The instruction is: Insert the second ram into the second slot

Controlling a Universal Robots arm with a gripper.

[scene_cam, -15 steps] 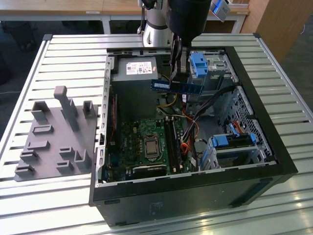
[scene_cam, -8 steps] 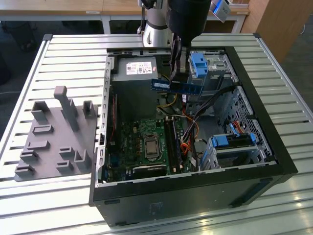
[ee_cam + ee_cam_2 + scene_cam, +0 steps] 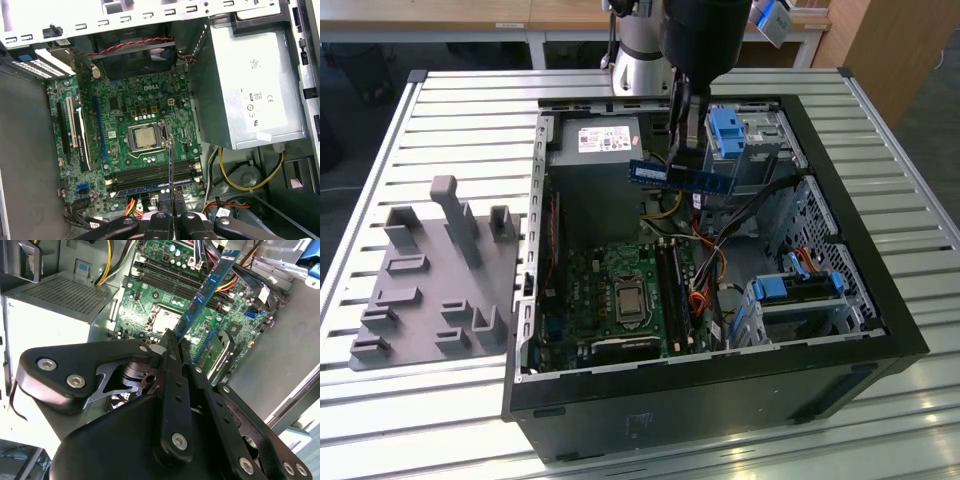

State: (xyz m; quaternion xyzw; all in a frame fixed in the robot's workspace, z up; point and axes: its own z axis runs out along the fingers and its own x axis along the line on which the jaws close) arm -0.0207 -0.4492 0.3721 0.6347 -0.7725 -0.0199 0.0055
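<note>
Table of metal slats (image 3: 450,110) carries everything in the exterior view. On that view's left you have a grey fixture block (image 3: 430,275) with upright pegs, just beside the open computer case (image 3: 720,400). Inside the case, moving toward that view's right: power supply (image 3: 595,150) at the far wall, motherboard (image 3: 610,295) on the floor, memory slots (image 3: 672,290) along its edge, then a blue drive bracket (image 3: 728,130).

The gripper (image 3: 685,140) hangs above the case, its fingers pinching the second ram (image 3: 715,180) near the middle. The stick lies level in the air, well above the board and touching no slot.

The second wrist view gives you what the exterior view cannot. You see the gripper (image 3: 172,337) linkage close up and the second ram (image 3: 207,290) jutting from its fingertips. Dark chips run along the stick's blue face, with the motherboard (image 3: 165,290) beneath.

The first wrist view looks straight down past the gripper (image 3: 172,217). There the second ram (image 3: 171,165) shows edge-on as a thin line. It lies across the memory slots (image 3: 150,175) rather than along them, beside the processor socket (image 3: 144,136). You also get a blue stick (image 3: 150,186) already seated in one slot, a detail too small to tell in the exterior view. Power supply (image 3: 250,85) and yellow cables (image 3: 250,180) sit beyond the board's edge.
</note>
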